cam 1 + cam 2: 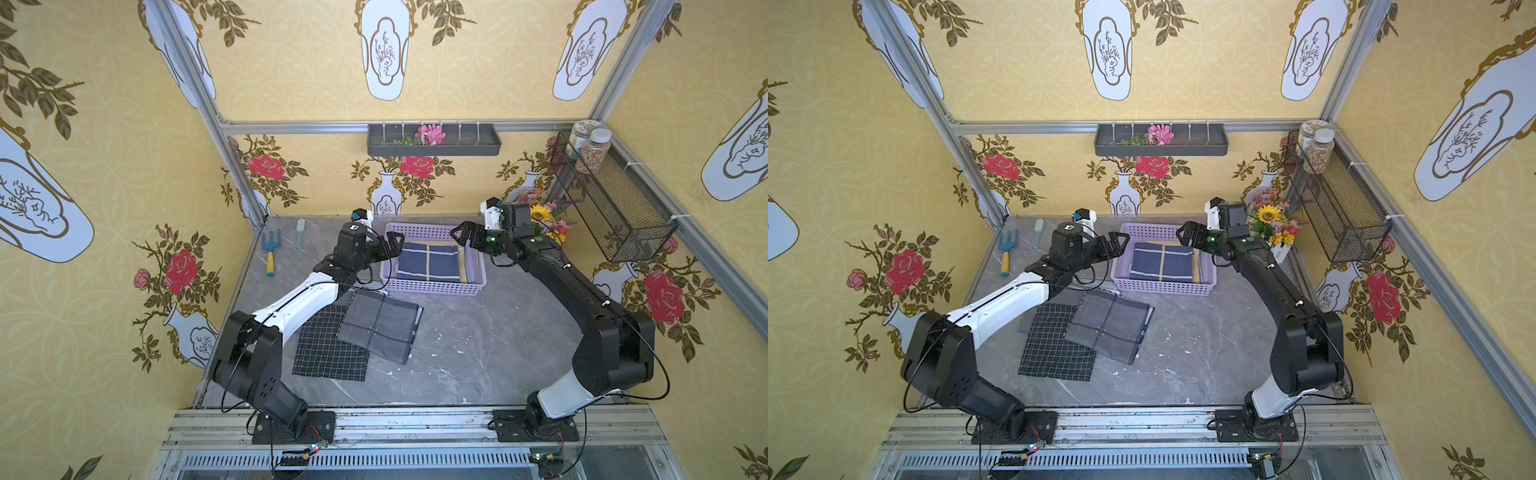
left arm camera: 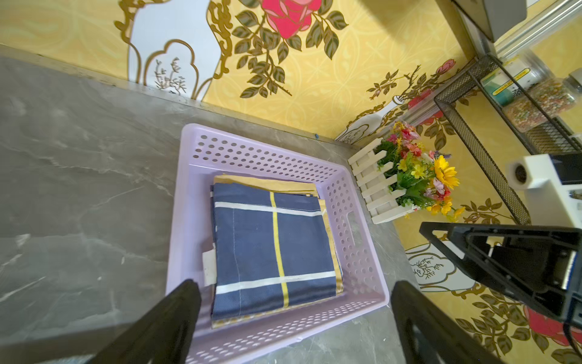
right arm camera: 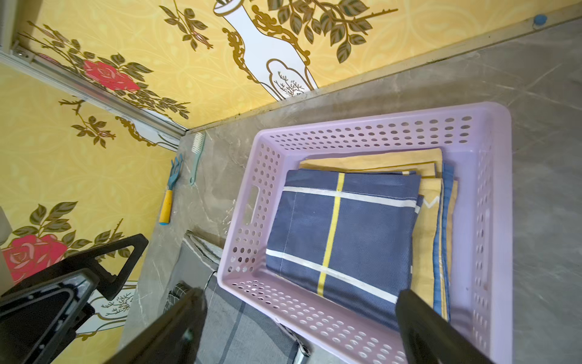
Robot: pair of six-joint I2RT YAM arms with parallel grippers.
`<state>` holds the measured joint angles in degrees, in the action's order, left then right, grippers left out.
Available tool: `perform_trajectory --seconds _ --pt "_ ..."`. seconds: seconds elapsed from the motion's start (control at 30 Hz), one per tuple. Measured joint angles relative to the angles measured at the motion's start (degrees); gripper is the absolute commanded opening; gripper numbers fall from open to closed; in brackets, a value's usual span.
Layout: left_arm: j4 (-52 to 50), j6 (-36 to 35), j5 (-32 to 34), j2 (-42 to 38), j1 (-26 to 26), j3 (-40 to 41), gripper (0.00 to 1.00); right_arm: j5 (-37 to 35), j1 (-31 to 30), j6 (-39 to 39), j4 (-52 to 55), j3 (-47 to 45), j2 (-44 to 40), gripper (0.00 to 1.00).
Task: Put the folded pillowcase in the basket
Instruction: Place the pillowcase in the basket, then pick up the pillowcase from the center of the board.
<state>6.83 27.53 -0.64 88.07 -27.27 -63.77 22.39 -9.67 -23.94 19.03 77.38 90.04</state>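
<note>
The lilac perforated basket stands at the back middle of the grey table. A folded navy pillowcase with white and yellow stripes lies flat inside it, on top of a folded yellow cloth. My left gripper hovers open over the basket's left rim, holding nothing. My right gripper hovers open over the right back corner, also holding nothing. Both wrist views look down on the pillowcase in the basket, between spread jaws.
A grey plaid folded cloth overlaps a black grid cloth just in front of the basket. A garden fork and brush lie at the back left. A flower pot stands at the back right, under a black wire wall basket.
</note>
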Motion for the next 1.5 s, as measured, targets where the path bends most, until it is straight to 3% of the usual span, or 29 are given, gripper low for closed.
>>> perform_trajectory --seconds 0.3,0.5,0.93,1.2,1.5 --pt "-5.4 -0.7 5.0 -18.3 0.7 14.3 1.00 2.9 -0.1 1.2 2.0 -8.8 -10.0 0.97" --pt "-11.0 -0.7 7.1 -24.2 1.1 19.9 1.00 0.8 -4.8 0.2 2.3 -11.3 -13.0 0.97" --pt "-17.7 1.8 4.0 -23.7 7.4 27.2 1.00 -8.3 -20.7 -1.5 3.0 -19.6 -14.4 0.97" --pt "-15.4 4.7 -2.8 -22.5 12.5 33.4 1.00 -9.0 -24.8 -4.8 -2.1 -26.7 -14.4 0.97" --pt "-11.2 7.0 -8.6 -17.5 13.2 35.5 0.95 -9.8 -26.2 -8.7 -4.5 -29.3 -13.7 0.97"
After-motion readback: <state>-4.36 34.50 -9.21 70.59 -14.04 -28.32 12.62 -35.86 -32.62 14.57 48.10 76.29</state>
